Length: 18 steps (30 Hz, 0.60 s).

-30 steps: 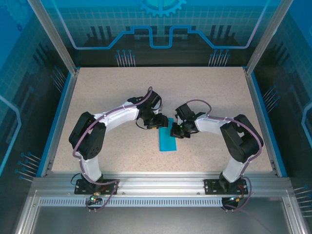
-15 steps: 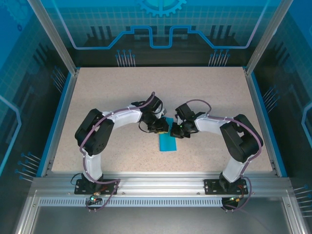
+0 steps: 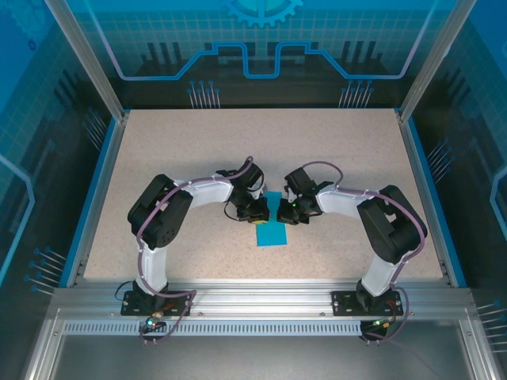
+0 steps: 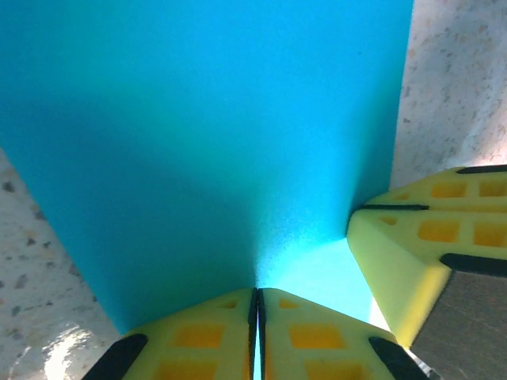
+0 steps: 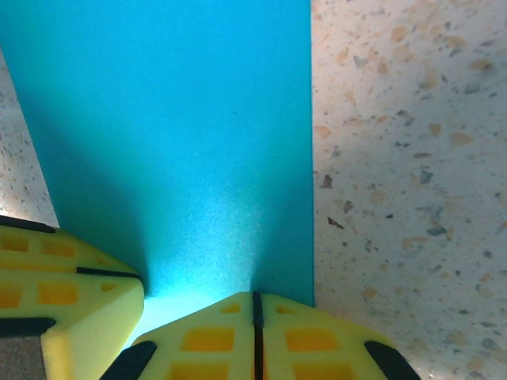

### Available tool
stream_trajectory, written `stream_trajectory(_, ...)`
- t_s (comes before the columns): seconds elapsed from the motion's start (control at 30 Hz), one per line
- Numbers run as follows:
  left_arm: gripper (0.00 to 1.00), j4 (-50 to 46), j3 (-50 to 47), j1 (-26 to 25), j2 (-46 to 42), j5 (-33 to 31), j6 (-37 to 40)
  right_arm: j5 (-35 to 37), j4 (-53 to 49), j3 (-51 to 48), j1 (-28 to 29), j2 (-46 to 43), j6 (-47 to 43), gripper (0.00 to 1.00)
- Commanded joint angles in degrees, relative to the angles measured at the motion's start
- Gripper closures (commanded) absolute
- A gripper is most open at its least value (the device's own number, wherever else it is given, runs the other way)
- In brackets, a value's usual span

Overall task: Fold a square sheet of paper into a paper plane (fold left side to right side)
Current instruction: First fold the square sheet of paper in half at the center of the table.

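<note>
The square sheet of paper (image 3: 272, 231) is teal and lies on the table as a narrow rectangle, long side running away from the arms. My left gripper (image 3: 264, 210) and right gripper (image 3: 280, 212) are side by side about midway along it, a strip of sheet between them. In the left wrist view the left gripper (image 4: 257, 294) is shut, its tips on the sheet (image 4: 206, 134), with a right finger (image 4: 396, 261) beside it. In the right wrist view the right gripper (image 5: 255, 298) is shut at the sheet's (image 5: 174, 119) right edge, a left finger (image 5: 71, 305) next to it. The paper plane is out of view.
The speckled table (image 3: 190, 150) has blue side rails (image 3: 95, 190) and a metal frame along the near edge (image 3: 261, 297). Both arm elbows (image 3: 158, 207) (image 3: 388, 220) stand out to the sides of the sheet.
My left gripper has moved down and toward the sheet's near end and gone from open to shut. Its elbow shifted right. The right arm and the sheet stayed put.
</note>
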Motion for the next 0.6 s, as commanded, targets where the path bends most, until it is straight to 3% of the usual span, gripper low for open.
stream_trajectory(0.0,0.87,-1.7,-2.0,-0.1,0.8,-1.5,1.1,2.8,-6.5,-1.8,1.0,3.0,0.0,0.92)
stream_trajectory(0.57,0.86,-0.3,-9.2,5.6,-3.4,-0.5,1.9,3.3,-6.8,-4.4,-0.4,3.0,-0.4,0.92)
